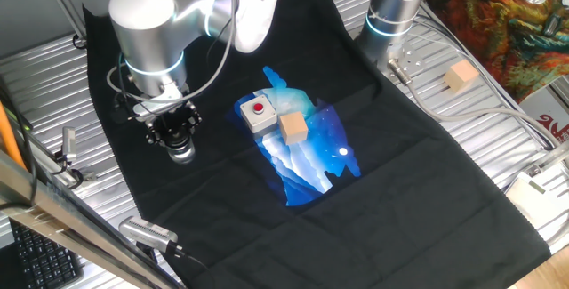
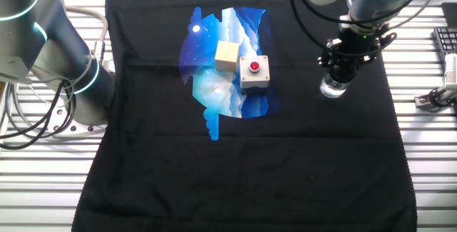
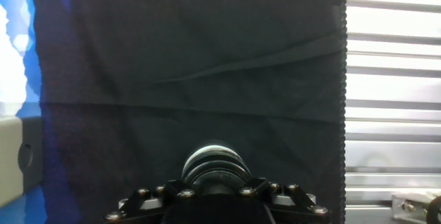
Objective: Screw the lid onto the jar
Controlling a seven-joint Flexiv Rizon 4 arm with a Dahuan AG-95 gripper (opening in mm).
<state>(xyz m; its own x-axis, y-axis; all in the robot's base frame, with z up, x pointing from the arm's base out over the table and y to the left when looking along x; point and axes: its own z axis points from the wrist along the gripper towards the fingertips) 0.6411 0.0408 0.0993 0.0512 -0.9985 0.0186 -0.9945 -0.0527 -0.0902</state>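
arm's pointing straight down at left of frame, gripper (image 1: 179, 143) sitting right on the jar (image 1: 182, 155), fingers clamped around the lid (image 3: 215, 171)

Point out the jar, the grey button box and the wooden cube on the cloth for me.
jar (image 2: 333, 88), the other fixed view, on its clear glass base below the hand.
grey button box (image 2: 254, 73), the other fixed view, on its grey top beside the red button.
wooden cube (image 1: 292, 128), one fixed view, on its top face.
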